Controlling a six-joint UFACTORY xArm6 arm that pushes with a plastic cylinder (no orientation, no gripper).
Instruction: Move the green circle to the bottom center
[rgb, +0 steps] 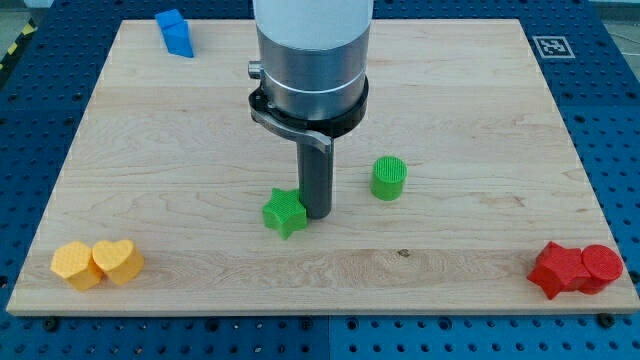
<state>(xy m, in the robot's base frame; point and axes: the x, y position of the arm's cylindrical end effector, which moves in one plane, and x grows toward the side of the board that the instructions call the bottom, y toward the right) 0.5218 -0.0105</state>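
Note:
The green circle (389, 178) is a short green cylinder standing on the wooden board (320, 60), right of the view's centre. My tip (318, 213) is at the end of the dark rod, to the left of the green circle with a clear gap between them. A green star (285, 212) lies right beside the tip on its left, touching or nearly touching it.
A blue block (175, 32) sits at the view's top left. A yellow hexagon (77, 265) and a yellow heart (118, 261) sit together at the bottom left. A red star (558, 268) and a red circle (601, 267) sit together at the bottom right.

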